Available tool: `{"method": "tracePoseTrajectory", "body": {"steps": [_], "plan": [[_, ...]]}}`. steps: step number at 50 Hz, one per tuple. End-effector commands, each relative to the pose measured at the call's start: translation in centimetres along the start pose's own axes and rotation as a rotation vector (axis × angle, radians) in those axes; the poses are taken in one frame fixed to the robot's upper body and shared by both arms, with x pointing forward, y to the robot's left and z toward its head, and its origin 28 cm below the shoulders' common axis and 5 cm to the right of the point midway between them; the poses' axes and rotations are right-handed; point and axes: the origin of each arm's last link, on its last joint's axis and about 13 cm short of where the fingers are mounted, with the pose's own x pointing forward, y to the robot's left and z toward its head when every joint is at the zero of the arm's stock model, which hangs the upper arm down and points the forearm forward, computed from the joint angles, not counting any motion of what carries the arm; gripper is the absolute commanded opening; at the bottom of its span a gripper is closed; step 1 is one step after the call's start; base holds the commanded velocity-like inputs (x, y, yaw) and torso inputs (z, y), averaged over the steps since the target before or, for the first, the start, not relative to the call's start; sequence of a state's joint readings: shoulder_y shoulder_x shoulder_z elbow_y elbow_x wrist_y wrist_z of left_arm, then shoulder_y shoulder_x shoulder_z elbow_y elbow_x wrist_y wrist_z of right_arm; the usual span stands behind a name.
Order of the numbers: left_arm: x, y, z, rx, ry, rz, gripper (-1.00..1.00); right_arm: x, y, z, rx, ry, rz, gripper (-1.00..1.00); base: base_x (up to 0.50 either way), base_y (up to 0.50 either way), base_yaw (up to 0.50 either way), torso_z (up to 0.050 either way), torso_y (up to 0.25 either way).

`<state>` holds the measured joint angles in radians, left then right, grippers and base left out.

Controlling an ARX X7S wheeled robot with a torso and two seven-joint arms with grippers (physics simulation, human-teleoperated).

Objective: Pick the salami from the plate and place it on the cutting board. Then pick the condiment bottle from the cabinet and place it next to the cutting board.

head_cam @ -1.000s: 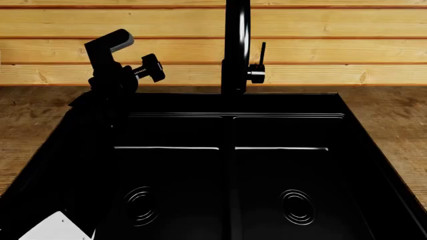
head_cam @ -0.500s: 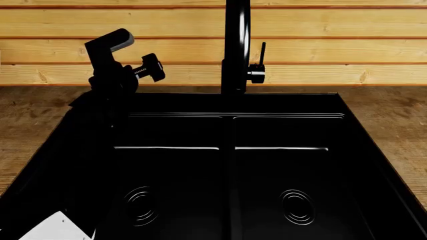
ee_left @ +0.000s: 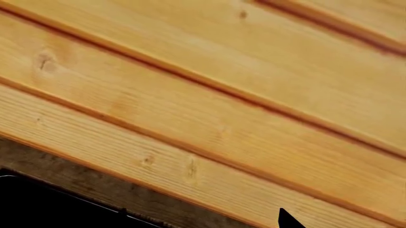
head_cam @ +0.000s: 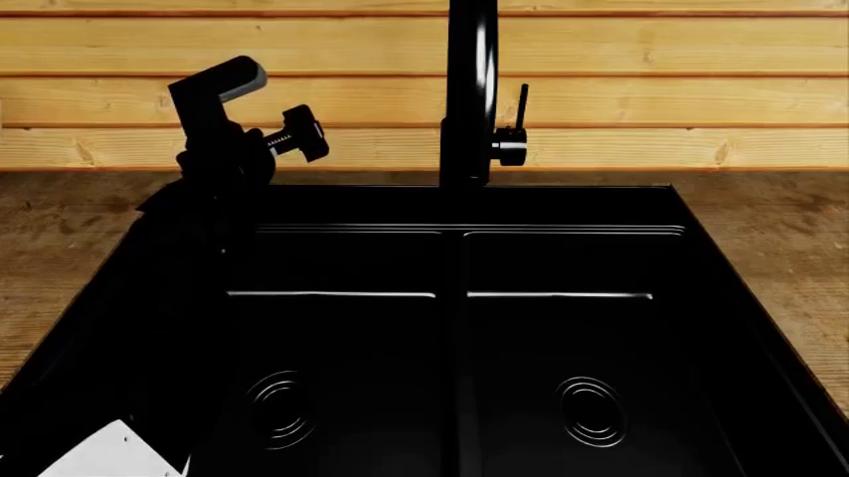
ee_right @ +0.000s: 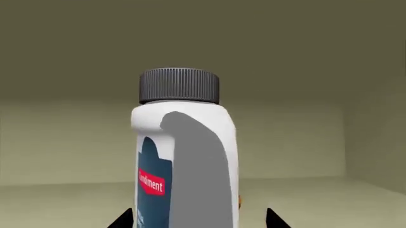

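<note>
The left gripper (head_cam: pixel 253 119) is raised at the left of the black sink (head_cam: pixel 464 328), near the plank wall (head_cam: pixel 663 99); whether its jaws are parted cannot be determined. The faucet (head_cam: pixel 470 89) stands centre. In the right wrist view, the condiment bottle (ee_right: pixel 180 156) stands upright inside the cabinet (ee_right: pixel 304 142), between the right gripper's (ee_right: pixel 199 221) spread fingertips (ee_right: pixel 276 217).

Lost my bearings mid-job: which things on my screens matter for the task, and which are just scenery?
Job:
- white plastic condiment bottle with grey ribbed cap and blue label, upright on the pale cabinet shelf
- right hand, dark fingertips either side of the bottle

Scenery:
- black double-bowl sink
- black faucet
- wooden plank wall
- brown wooden counter
</note>
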<state>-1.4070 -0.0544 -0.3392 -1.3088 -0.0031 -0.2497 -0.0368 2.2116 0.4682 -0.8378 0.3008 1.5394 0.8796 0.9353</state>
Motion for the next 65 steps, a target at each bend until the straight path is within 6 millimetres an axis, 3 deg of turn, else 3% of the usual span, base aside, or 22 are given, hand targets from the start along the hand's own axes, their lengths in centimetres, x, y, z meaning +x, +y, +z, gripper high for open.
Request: {"method": "tracePoseTrajectory", "body": {"steps": [1,8,9,25,49,59,65], "plan": [[0.0,0.0,0.0,-0.001,0.000,-0.005,1.00,1.5,0.1,-3.2,0.014,0.124,0.022,1.00,0.00,0.00,0.00,0.000,0.000],[0.0,0.0,0.0,0.001,-0.001,-0.007,1.00,2.1,-0.2,-4.4,0.013,0.176,0.015,1.00,0.00,0.00,0.00,0.000,0.000],[0.0,0.0,0.0,0.002,-0.001,-0.007,1.00,2.2,-0.2,-4.6,0.014,0.186,0.013,-1.00,0.00,0.00,0.00,0.000,0.000],[0.0,0.0,-0.1,0.005,-0.004,-0.006,1.00,2.1,0.3,-4.8,0.017,0.184,0.049,-1.00,0.00,0.00,0.00,0.000,0.000],[0.0,0.0,-0.1,0.004,-0.005,-0.008,1.00,-2.8,0.3,2.9,0.047,-0.210,0.028,-1.00,0.00,0.00,0.00,0.000,0.000],[0.0,0.0,-0.1,0.007,-0.005,-0.009,1.00,-4.5,0.4,4.8,0.062,-0.304,0.046,-1.00,0.00,0.00,0.00,0.000,0.000],[0.0,0.0,-0.1,0.004,-0.004,-0.010,1.00,-5.3,0.7,4.9,0.063,-0.285,0.074,-1.00,0.00,0.00,0.00,0.000,0.000]]}}
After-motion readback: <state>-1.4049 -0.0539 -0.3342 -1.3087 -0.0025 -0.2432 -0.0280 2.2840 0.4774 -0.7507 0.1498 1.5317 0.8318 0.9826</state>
